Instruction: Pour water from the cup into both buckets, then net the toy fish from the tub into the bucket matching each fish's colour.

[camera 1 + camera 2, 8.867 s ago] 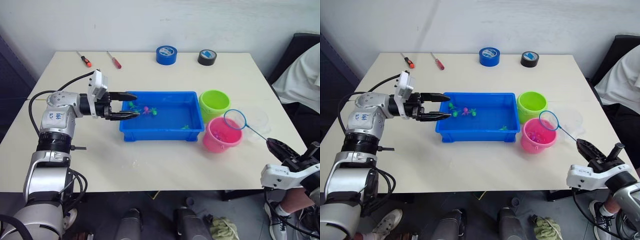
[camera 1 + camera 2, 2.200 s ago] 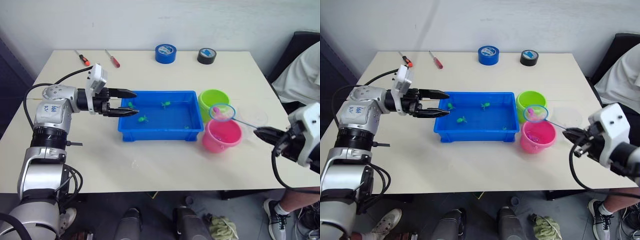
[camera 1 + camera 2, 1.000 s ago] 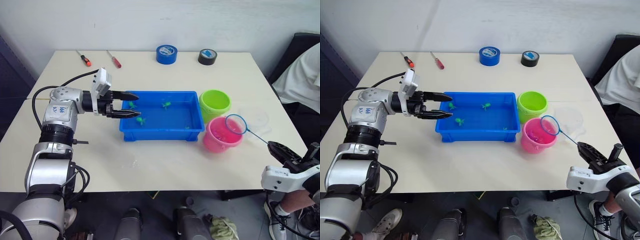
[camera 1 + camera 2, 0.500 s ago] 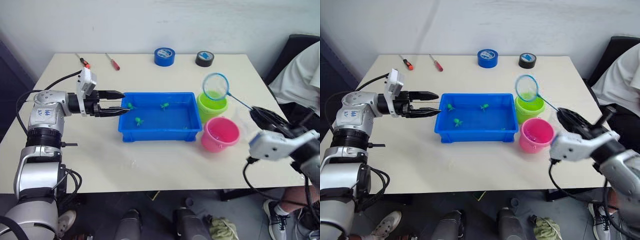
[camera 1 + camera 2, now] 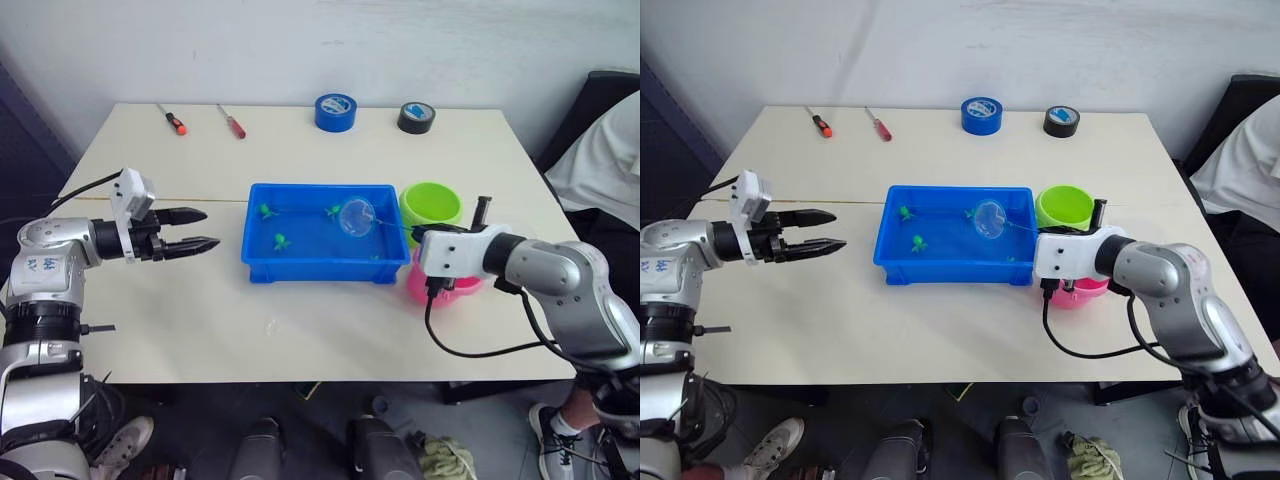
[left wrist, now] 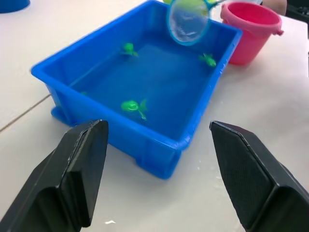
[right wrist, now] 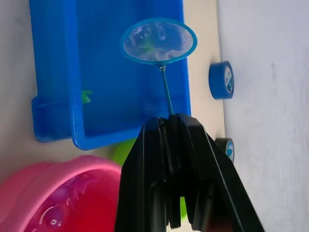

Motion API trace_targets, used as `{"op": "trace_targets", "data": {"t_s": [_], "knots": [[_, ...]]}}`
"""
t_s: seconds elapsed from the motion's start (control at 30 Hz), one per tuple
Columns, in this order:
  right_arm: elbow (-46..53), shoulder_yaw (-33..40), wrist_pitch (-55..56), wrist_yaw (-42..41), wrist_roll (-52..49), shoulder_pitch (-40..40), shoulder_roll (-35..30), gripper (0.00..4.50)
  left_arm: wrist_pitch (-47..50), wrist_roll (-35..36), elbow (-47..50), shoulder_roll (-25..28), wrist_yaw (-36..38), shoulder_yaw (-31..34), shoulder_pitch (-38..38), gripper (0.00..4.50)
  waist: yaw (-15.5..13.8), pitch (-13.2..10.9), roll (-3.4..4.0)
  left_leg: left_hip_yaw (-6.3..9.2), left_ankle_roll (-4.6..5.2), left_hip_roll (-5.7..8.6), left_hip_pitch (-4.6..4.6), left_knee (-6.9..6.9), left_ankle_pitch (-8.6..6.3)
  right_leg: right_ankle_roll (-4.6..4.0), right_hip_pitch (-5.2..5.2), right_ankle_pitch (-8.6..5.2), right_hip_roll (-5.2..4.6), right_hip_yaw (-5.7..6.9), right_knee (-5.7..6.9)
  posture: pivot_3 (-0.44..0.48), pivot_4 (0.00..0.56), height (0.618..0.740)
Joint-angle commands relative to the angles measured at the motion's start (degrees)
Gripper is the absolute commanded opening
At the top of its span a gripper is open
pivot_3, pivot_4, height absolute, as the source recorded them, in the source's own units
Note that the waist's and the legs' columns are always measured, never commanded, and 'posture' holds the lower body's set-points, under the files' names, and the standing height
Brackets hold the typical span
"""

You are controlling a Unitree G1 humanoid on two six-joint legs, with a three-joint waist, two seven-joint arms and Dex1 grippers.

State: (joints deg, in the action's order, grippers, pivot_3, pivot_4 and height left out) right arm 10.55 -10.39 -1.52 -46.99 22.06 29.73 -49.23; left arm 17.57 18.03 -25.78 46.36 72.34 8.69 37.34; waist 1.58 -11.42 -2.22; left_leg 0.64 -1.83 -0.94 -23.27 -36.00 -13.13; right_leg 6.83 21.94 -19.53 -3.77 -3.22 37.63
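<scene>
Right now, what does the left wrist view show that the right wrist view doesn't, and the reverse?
Left wrist view, not the right: the left gripper, open. Right wrist view, not the left: the right gripper shut on the net handle, pink fish inside the pink bucket, the blue tape roll. Both: the tub, net hoop, pink bucket, green fish.

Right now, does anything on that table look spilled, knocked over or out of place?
Nothing stands out. The tub and both buckets sit upright, green fish lie in the tub, and the net hangs over it in the right gripper.
</scene>
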Motion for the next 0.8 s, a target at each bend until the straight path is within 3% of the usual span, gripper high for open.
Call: {"op": "trace_targets", "data": {"t_s": [0.03,0.3,0.8], "knots": [[-4.3,-1.8,6.1,1.4,3.9,3.6,-1.7,0.0,2.1,2.8,6.8,1.2,-1.4,2.6,-1.5,3.69,0.1,0.0,0.0,0.02,0.01,0.01,-0.01,0.01,0.0,0.0,0.01,0.0,-0.01,-0.01,0.0,0.0,0.15,0.734],[-13.1,-5.2,17.6,2.8,10.5,8.3,-5.6,0.0,6.0,5.5,14.8,1.1,-4.5,4.2,-5.7,3.69,0.4,0.0,0.02,-0.03,0.0,0.0,-0.01,0.06,-0.01,-0.01,0.16,0.0,0.14,-0.12,0.07,0.0,0.15,0.734],[-15.6,-8.4,27.7,-11.5,5.9,11.9,-7.3,0.0,7.0,7.7,17.5,0.4,-6.9,4.0,-6.3,3.69,0.3,0.0,0.03,-0.39,-0.01,-0.08,-0.01,0.05,-0.01,-0.02,0.2,-0.01,0.13,-0.17,0.1,0.0,0.15,0.734]]}}
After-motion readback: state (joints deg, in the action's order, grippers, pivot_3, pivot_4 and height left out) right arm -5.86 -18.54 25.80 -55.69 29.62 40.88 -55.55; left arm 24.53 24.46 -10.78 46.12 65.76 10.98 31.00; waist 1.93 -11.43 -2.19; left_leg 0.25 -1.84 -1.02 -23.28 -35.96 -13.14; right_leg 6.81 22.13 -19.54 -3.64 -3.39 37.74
